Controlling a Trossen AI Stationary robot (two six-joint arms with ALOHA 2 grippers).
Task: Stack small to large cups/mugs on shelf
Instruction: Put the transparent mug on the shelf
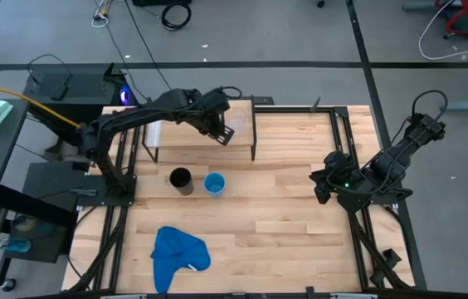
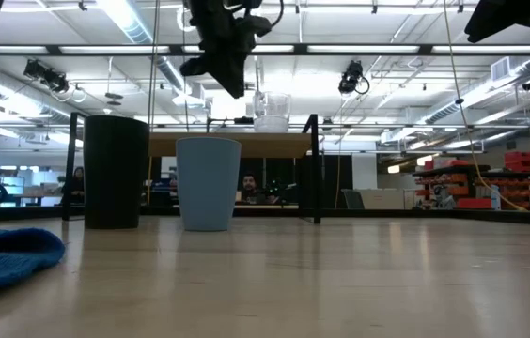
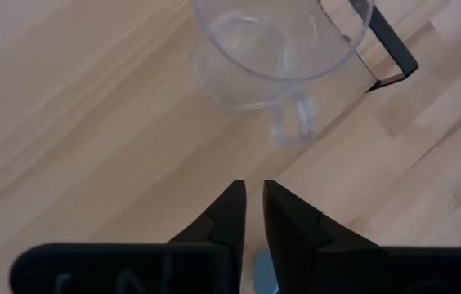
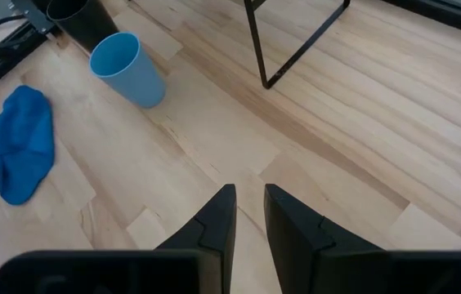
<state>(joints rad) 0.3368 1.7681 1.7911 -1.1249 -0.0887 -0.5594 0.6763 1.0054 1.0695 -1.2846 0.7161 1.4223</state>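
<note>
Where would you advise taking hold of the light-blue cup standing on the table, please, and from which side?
Probably by the rim, coming straight down from above. The light-blue cup stands upright with its mouth open, so one finger could go inside and one outside the wall. Choose the rim section facing away from the black cup, which stands close beside it.

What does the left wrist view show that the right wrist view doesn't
Only the left wrist view shows the clear cup, standing on the shelf just ahead of the left end effector, whose fingers are nearly together and hold nothing. Only the right wrist view shows the black cup and the blue cloth on the table, ahead of the empty right end effector. Both show a black shelf leg and light wood.
</note>
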